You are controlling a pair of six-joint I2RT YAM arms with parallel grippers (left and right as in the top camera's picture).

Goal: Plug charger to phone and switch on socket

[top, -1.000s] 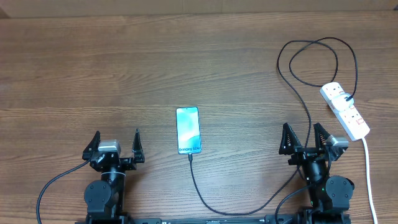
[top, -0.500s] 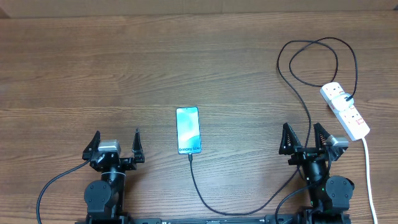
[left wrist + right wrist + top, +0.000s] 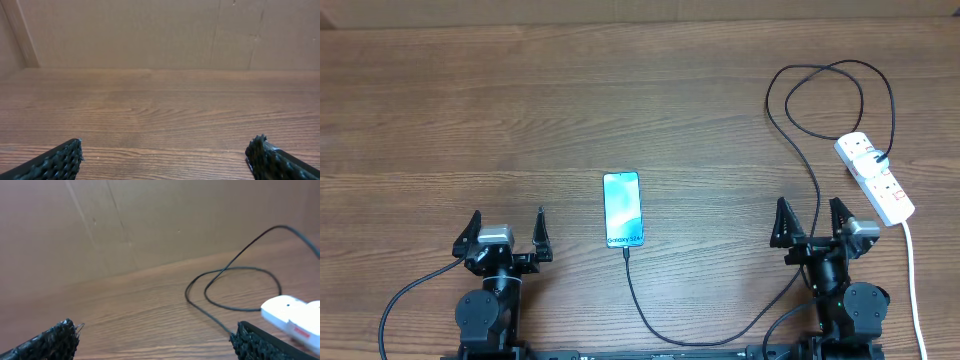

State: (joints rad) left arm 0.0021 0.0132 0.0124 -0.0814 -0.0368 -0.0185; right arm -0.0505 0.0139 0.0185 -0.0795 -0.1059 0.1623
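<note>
The phone (image 3: 622, 210) lies flat at mid-table, its light blue screen up. The charger (image 3: 650, 320), a thin black cable, has its plug end against the phone's near edge; I cannot tell if it is seated. The cable curves right, passes under my right gripper (image 3: 809, 212), loops at the far right and reaches the socket (image 3: 876, 178). My left gripper (image 3: 508, 222) stands open to the left of the phone, over bare wood in its wrist view (image 3: 168, 142). My right gripper (image 3: 154, 327) is open too, with the charger (image 3: 235, 270) and socket (image 3: 292, 315) ahead.
The socket's thick white cord (image 3: 912, 285) runs down the right edge of the table. A cardboard wall (image 3: 160, 30) closes off the far side. The robots' own black cables (image 3: 405, 295) trail near the front edge by the arm bases.
My right gripper has turned very slightly to the right. Phone, charger, socket and the left gripper have not moved.
</note>
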